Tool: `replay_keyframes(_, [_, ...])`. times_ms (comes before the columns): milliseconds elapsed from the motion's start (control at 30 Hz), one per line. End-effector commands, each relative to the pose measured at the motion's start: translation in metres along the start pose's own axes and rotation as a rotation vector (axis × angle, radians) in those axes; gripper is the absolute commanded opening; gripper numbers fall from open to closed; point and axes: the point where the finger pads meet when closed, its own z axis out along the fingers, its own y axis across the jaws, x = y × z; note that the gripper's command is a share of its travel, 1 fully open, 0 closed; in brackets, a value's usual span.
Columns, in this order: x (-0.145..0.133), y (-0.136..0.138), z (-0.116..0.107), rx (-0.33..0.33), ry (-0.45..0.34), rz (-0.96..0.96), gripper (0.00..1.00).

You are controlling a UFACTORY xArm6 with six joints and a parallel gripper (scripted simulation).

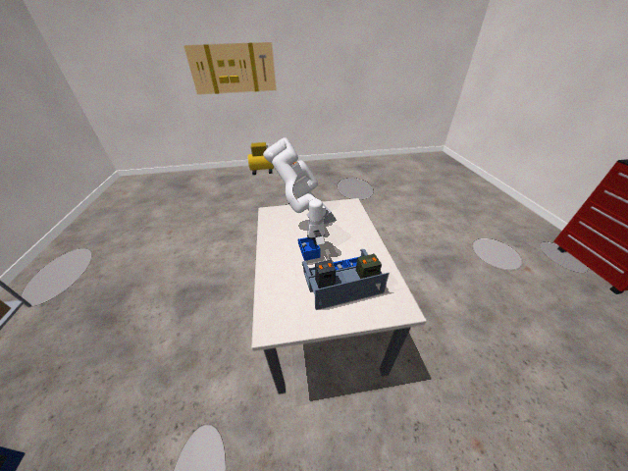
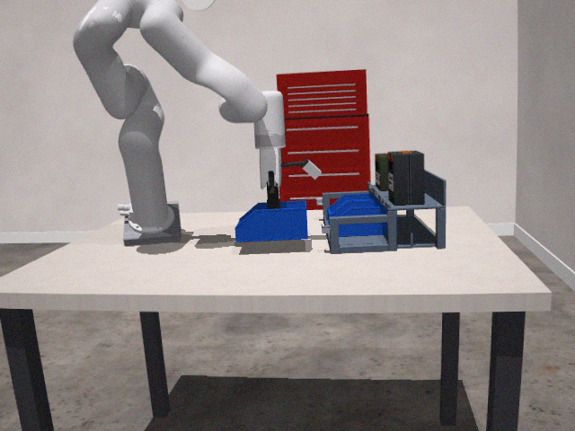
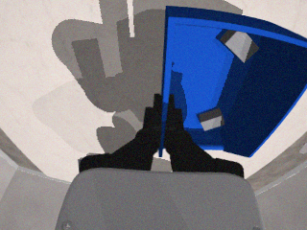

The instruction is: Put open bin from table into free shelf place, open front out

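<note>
The blue open bin (image 1: 310,252) (image 2: 274,225) (image 3: 201,53) hangs nearly level just above the table, with its shadow below it. Its open front faces the robot's base. At least two grey parts lie in it in the wrist view. My gripper (image 2: 272,204) (image 3: 162,105) is shut on the top of one side wall, one finger inside and one outside. The grey-blue shelf (image 1: 349,292) (image 2: 359,241) stands behind the bin's rear end. Other blue bins (image 1: 345,263) (image 2: 357,204) stand in it, fronts out. The free place is at its near end in the exterior view.
A dark box (image 1: 325,274) (image 2: 405,178) and a green box (image 1: 368,265) (image 2: 381,171) stand on the shelf's upper board, over its rear part. A side rail (image 2: 359,218) and posts bound the shelf's near end. The white table (image 1: 284,314) (image 2: 278,276) carries everything.
</note>
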Motion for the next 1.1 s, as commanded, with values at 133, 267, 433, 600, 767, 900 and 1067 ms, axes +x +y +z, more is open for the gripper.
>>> replay_keyframes(133, [0.0016, -0.0024, -0.0011, 0.0, 0.003, 0.001, 0.0])
replay_keyframes(267, [0.0019, -0.0043, -0.0011, 0.0, 0.003, 0.001, 0.0])
replay_keyframes(433, [0.0019, -0.0043, -0.0011, 0.0, 0.003, 0.001, 0.0])
replay_keyframes(600, [0.0019, -0.0043, -0.0011, 0.0, 0.003, 0.001, 0.0])
replay_keyframes(767, [0.0022, -0.0069, -0.0011, 0.0, 0.003, 0.001, 0.0])
replay_keyframes(900, [0.0022, -0.0069, -0.0011, 0.0, 0.003, 0.001, 0.0])
replay_keyframes(1067, [0.0022, -0.0069, -0.0011, 0.0, 0.003, 0.001, 0.0])
